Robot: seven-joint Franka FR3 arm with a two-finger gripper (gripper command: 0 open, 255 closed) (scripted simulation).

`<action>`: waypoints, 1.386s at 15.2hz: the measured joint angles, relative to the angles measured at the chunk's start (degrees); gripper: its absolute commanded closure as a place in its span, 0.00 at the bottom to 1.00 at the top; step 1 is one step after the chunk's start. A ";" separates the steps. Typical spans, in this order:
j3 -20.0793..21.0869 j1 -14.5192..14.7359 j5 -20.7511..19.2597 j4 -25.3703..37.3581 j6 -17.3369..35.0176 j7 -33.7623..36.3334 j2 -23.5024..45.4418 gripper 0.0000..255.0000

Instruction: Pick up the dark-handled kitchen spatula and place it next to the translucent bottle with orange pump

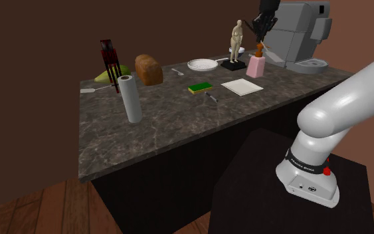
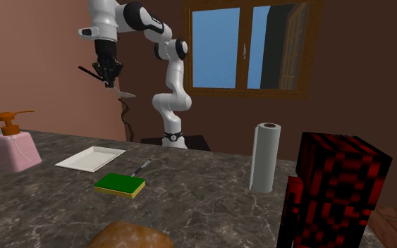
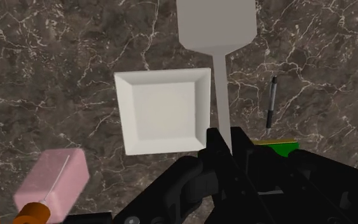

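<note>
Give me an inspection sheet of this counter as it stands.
Surface: dark marbled counter.
Job's things: spatula held in the air above the counter; pink pump bottle standing near the square plate.
Clutter: sponge, pen, paper roll, bread, figurine, round plate.
Pincer: shut on the spatula's handle.
Cables: nothing seen.
Surroundings: window, brown wall, wooden floor.

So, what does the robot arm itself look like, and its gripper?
The arm is built of rounded white links with dark joints. In the shoulder view a black band with small white lettering rings one link, with a red dot beside it. The gripper is all black, with two narrow fingers.
</note>
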 measured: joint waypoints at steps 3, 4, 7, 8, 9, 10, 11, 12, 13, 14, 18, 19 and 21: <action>-2.97 -1.08 -0.90 0.82 0.10 -3.84 0.69 1.00; -4.10 -1.43 -1.11 1.43 0.18 -5.27 1.29 1.00; -7.60 -2.47 -1.65 3.59 0.31 -9.79 3.32 1.00; -8.69 -2.70 -1.63 4.86 0.14 -11.20 4.35 1.00; -9.93 -2.99 -1.61 5.79 0.35 -12.77 5.40 1.00; -11.22 -3.44 -1.75 6.50 0.23 -14.52 5.93 1.00; -12.38 -3.86 -1.89 6.36 0.77 -16.02 6.23 1.00; -13.80 -4.16 -1.69 7.84 0.61 -17.85 7.51 1.00; -14.44 -4.35 -1.69 7.85 1.02 -18.68 7.87 1.00; -14.77 -4.47 -1.73 7.53 1.48 -19.12 7.99 1.00; -15.14 -4.73 -2.06 4.31 4.30 -19.36 7.55 1.00; -15.21 -4.74 -2.07 3.70 4.95 -19.35 7.59 1.00; -15.27 -4.85 -2.26 1.88 6.46 -19.28 7.26 1.00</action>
